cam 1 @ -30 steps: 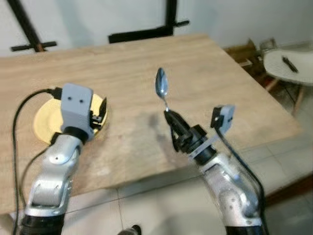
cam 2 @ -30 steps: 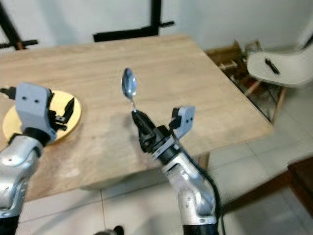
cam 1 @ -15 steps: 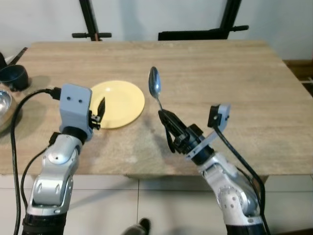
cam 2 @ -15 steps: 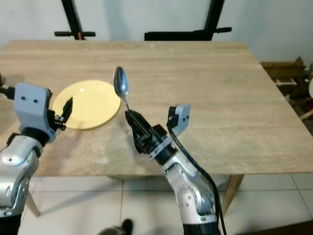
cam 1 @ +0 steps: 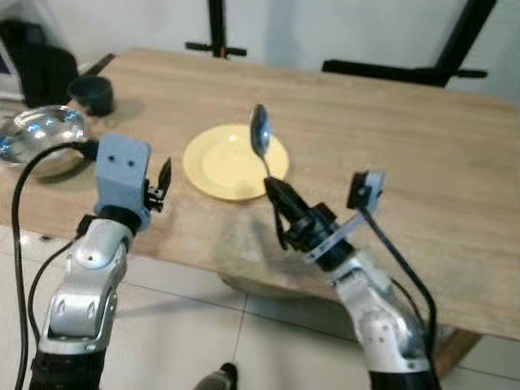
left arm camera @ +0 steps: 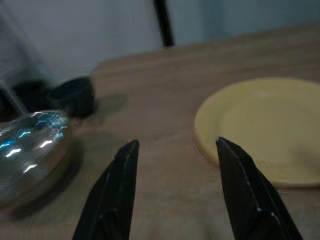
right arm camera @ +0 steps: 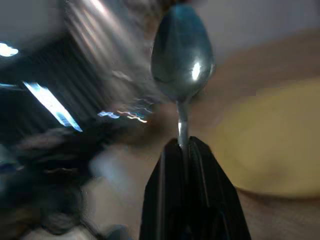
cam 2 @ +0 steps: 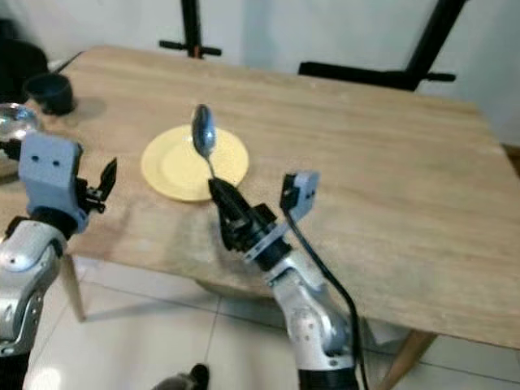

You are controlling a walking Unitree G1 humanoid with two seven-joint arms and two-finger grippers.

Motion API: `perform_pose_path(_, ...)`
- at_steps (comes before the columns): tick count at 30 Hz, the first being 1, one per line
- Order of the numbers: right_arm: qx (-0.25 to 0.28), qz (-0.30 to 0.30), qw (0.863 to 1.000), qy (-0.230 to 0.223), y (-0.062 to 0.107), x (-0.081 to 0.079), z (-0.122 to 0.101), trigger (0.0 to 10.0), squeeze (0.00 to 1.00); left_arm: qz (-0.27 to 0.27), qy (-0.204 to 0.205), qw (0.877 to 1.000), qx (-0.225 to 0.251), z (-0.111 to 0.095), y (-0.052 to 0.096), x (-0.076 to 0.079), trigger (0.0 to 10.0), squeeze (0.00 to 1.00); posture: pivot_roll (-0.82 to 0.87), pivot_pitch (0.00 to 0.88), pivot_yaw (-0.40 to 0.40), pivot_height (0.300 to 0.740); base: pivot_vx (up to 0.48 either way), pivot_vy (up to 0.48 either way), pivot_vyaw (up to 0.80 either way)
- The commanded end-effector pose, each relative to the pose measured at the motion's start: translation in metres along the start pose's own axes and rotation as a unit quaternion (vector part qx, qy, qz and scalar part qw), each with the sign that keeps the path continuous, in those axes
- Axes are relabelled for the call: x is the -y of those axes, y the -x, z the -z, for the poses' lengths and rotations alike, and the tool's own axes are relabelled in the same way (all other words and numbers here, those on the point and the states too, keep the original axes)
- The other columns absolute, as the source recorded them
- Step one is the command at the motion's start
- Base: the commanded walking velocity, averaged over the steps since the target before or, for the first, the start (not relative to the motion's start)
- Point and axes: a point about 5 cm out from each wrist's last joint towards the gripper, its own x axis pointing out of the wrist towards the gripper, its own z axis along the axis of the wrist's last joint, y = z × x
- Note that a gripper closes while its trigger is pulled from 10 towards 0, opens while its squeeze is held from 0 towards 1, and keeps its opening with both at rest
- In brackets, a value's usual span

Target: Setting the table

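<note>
A metal bowl (cam 1: 36, 134) and a dark cup (cam 1: 91, 94) are sitting at the left end of the wooden table (cam 1: 390, 122). The left gripper (cam 1: 160, 183) is hovering with fingers spread beside the yellow plate (cam 1: 227, 162). The right gripper (cam 1: 280, 207) is pinching a spoon (cam 1: 261, 140) nearly level over the plate's near edge.

Light wooden worktop (cam 1: 390, 122) on pale tiled floor (cam 1: 203, 333). Yellow plate (cam 1: 230, 164) on worktop, just beyond right gripper (cam 1: 275, 188). Shiny metal bowl (cam 1: 41, 134) and dark cup (cam 1: 92, 94) near worktop corner, beyond left gripper (cam 1: 161, 180).
</note>
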Motion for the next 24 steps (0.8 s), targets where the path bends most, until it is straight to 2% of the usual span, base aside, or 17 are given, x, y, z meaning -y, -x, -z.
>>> perform_pose_path(1, 0.005, 0.062, 0.998, 0.020, 0.005, 0.017, -0.001, 10.0, 0.00, 0.001, 0.002, 1.000, -0.013, 0.004, -0.002, 0.002, 10.0, 0.00, 0.04, 0.000, 0.059, 0.740, 0.000, 0.000, 0.00)
perform_pose_path(3, 0.013, 0.084, 0.996, 0.027, 0.004, 0.022, -0.003, 10.0, 0.00, -0.001, 0.001, 1.000, -0.012, 0.004, -0.003, 0.002, 10.0, 0.00, 0.04, 0.000, 0.059, 0.740, 0.000, 0.000, 0.00)
perform_pose_path(6, 0.034, 0.114, 0.992, 0.028, 0.002, 0.031, -0.012, 10.0, 0.00, -0.008, -0.006, 1.000, -0.015, 0.005, -0.007, 0.002, 10.0, 0.00, 0.04, 0.000, 0.060, 0.740, 0.480, 0.000, 0.00)
perform_pose_path(17, 0.028, 0.120, 0.991, 0.057, 0.001, 0.030, -0.010, 10.0, 0.00, -0.004, 0.001, 1.000, -0.012, 0.004, -0.007, 0.003, 10.0, 0.00, 0.04, 0.000, 0.058, 0.740, 0.480, 0.000, 0.00)
perform_pose_path(24, 0.023, 0.133, 0.988, 0.077, 0.000, 0.031, -0.009, 10.0, 0.00, 0.001, 0.008, 1.000, -0.016, 0.005, -0.006, 0.004, 10.0, 0.00, 0.04, 0.000, 0.060, 0.740, 0.000, 0.000, 0.00)
